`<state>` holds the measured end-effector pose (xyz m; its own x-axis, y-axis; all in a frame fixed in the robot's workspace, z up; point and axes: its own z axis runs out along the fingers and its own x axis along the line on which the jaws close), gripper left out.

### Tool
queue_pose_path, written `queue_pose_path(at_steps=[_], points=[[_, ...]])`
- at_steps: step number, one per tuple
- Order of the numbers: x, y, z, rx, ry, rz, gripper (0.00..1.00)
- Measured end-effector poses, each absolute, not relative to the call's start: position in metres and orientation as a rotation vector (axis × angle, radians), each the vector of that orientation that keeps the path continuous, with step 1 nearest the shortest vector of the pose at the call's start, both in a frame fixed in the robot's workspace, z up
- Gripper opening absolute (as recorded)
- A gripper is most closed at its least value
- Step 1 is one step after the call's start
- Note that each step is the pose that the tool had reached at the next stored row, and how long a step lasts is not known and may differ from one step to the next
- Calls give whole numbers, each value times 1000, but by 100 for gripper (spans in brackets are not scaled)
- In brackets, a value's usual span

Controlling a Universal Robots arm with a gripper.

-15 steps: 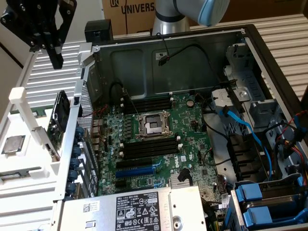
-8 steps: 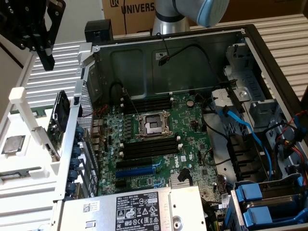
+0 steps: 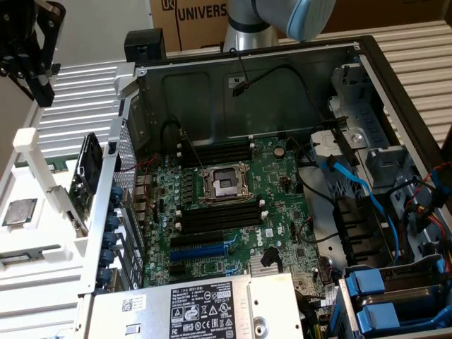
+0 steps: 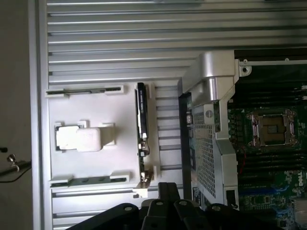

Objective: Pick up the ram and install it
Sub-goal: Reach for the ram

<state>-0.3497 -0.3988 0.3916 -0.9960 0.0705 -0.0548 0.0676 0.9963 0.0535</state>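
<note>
Open case with its motherboard exposed, on a slatted table. White holder just beside the case, with the ram standing upright in one slot. Claw raised over the table, well apart from the ram; its spread cannot be told.

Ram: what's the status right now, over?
Hand above white rack, not touching ram. Ram sits in rack, outside case. Upright card stands between them.
</note>
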Motion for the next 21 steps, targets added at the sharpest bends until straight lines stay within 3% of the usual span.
queue_pose_path(at_steps=[10,21], points=[[-376,-399,392,64,3084,81,11],[-377,-399,392,-440,3062,94,11]])
